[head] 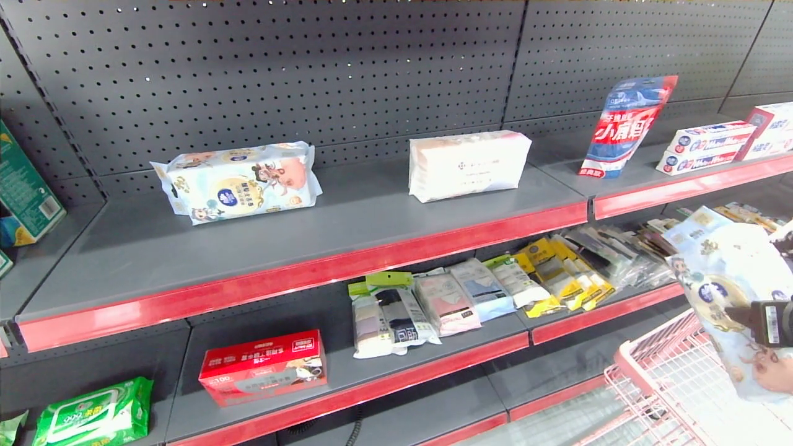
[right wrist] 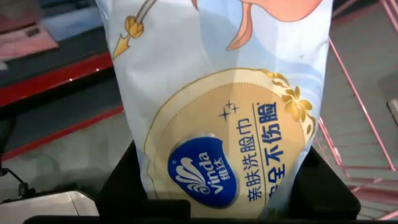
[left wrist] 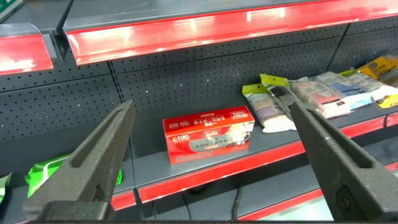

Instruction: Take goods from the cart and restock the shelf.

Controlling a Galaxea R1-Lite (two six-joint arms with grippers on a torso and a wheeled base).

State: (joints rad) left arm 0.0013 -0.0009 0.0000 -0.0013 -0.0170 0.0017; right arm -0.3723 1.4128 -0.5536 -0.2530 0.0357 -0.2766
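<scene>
Right gripper (head: 763, 322) clamps tissue pack (head: 722, 272) mid-body; likely light, squashy, film slippery; left gripper (left wrist: 209, 106) wide open, empty.

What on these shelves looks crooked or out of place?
The blue-and-red pouch on the top shelf stands toward the front, clear of the pegboard. Below, the flat packets lie fanned and overlapping, not in a neat row. The cartoon-print tissue pack sits slightly turned. Nothing looks spilled or torn.
</scene>
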